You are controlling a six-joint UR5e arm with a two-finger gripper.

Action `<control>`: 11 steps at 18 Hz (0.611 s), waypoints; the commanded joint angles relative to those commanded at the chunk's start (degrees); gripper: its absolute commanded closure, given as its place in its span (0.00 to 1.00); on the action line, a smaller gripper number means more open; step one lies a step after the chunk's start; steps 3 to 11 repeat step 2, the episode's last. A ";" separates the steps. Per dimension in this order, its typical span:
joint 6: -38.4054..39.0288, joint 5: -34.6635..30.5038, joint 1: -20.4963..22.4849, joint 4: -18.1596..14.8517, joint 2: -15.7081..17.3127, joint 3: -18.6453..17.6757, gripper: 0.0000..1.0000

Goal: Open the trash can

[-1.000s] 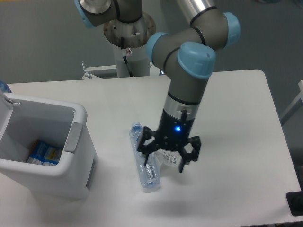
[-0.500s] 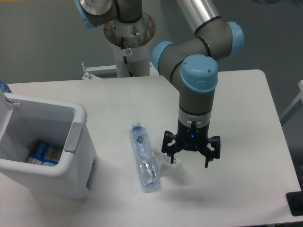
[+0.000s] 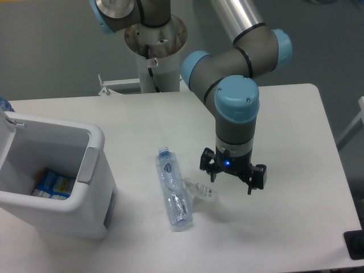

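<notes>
Trash can [image 3: 51,176] sits well left of the pincer [image 3: 232,181], lid already up; pincer's fingers apart, empty.

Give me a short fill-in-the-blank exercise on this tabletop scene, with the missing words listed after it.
1. The trash can has its lid ____.
2. The clear plastic bottle is lying on its ____ on the table.
3. The end effector hangs above the table, holding ____.
4. The bottle lies between the end effector and the ____.

Missing words: open; side; nothing; trash can
</notes>
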State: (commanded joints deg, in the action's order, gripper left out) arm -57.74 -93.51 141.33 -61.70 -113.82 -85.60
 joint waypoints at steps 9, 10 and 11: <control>0.52 -0.45 -0.27 0.26 -0.09 -0.09 0.00; 0.52 -0.45 -0.27 0.26 -0.09 -0.09 0.00; 0.52 -0.45 -0.27 0.26 -0.09 -0.09 0.00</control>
